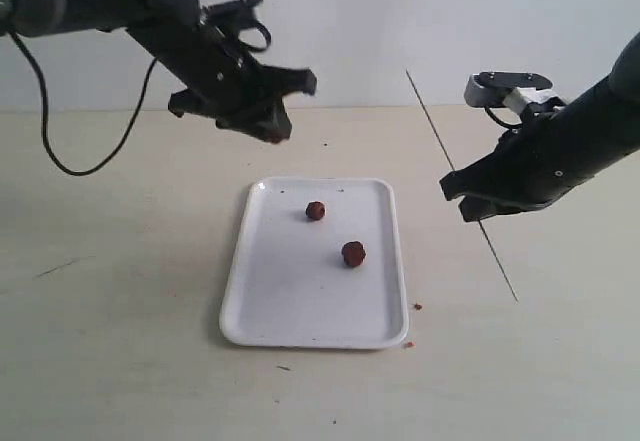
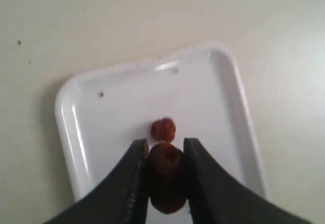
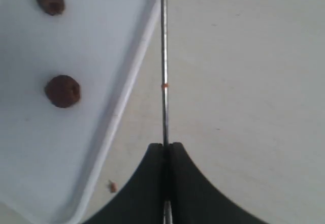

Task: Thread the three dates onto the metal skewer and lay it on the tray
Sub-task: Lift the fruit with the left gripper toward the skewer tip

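The white tray (image 1: 300,301) lies in the middle of the table with two dates on it: one (image 1: 316,210) near the far end, one (image 1: 353,253) nearer the middle. Above the tray's far end, my left gripper (image 1: 272,133) is shut on the third date (image 2: 166,176), held in the air between its black fingers (image 2: 133,178). To the right of the tray, my right gripper (image 1: 478,206) is shut on the thin metal skewer (image 1: 440,131), which slants up and away past the fingers. The right wrist view shows the skewer (image 3: 164,56) running along the tray's edge (image 3: 133,76).
A black cable (image 1: 70,156) hangs from the left arm over the table's left part. Small brown crumbs (image 1: 417,306) lie beside the tray's near right corner. The table is pale beige with a white wall behind.
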Robot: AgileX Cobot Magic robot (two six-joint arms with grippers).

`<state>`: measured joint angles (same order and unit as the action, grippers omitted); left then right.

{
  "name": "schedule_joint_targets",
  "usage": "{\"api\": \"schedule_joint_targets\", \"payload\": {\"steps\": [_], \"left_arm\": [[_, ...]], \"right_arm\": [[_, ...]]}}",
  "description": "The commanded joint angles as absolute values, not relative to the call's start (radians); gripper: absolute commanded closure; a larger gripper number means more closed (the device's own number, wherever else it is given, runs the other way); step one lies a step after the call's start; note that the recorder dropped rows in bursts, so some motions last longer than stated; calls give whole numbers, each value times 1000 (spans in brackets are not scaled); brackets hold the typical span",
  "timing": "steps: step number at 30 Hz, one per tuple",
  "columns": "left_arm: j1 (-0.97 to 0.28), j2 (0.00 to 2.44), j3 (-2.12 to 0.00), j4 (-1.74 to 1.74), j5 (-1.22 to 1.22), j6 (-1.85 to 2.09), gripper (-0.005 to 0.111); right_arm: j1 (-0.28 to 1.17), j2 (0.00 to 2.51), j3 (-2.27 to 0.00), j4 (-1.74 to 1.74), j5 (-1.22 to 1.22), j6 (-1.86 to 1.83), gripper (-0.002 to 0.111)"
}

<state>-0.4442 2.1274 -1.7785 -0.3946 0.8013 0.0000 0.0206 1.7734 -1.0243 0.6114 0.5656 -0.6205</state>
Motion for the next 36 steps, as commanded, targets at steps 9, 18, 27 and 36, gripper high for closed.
{"api": "schedule_joint_targets", "payload": {"steps": [9, 18, 27, 36], "left_arm": [[-347, 2110, -1783, -852, 592, 164, 82], [-374, 2118, -1783, -922, 566, 292, 82], [-406, 2123, -1783, -922, 568, 310, 82], [-411, 2131, -1781, -876, 567, 315, 82]], "right_arm": [[21, 1904, -1034, 1171, 894, -1188, 108], [35, 1933, -1034, 1286, 983, -1294, 108], [35, 1933, -1034, 1306, 988, -1318, 108], [35, 1933, -1034, 1304, 987, -1338, 108]]}}
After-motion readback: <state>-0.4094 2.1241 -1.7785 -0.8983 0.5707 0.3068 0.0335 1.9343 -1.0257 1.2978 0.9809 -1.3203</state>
